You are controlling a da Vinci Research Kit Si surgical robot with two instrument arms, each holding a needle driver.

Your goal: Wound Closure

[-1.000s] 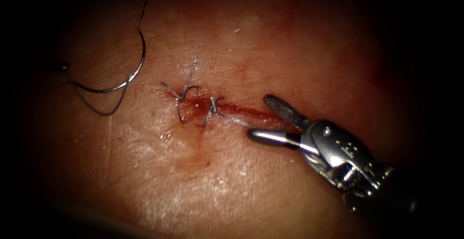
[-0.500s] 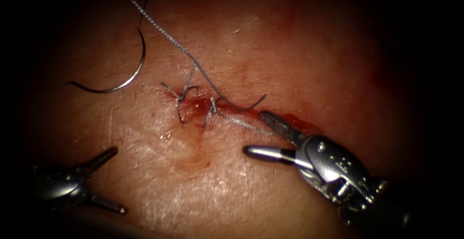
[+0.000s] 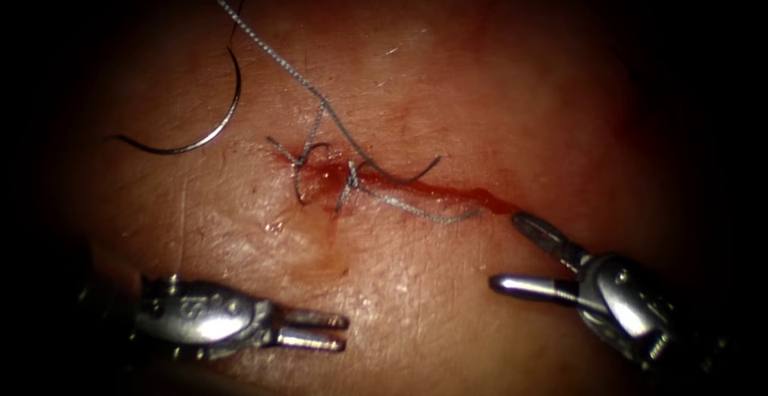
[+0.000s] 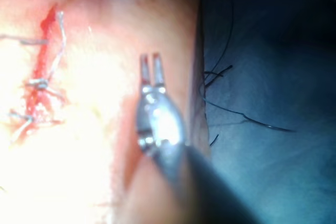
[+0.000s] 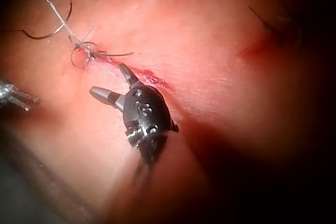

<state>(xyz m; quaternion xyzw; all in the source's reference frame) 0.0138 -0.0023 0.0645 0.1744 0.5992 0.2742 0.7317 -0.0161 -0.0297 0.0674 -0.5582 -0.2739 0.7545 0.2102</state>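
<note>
I lose the thread (image 3: 264,44) where it runs off the endoscope view's top edge. The needle (image 3: 210,130) fades into shadow at its far left end. My left claw (image 3: 308,330) trails a shaft swallowed by darkness.

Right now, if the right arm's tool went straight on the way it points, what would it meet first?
Probably the cut, at its right end: the right tool points up-left with open jaws that hold nothing, upper tip beside the red fluid. A loose thread end lies just beyond. Depth is unclear.
</note>
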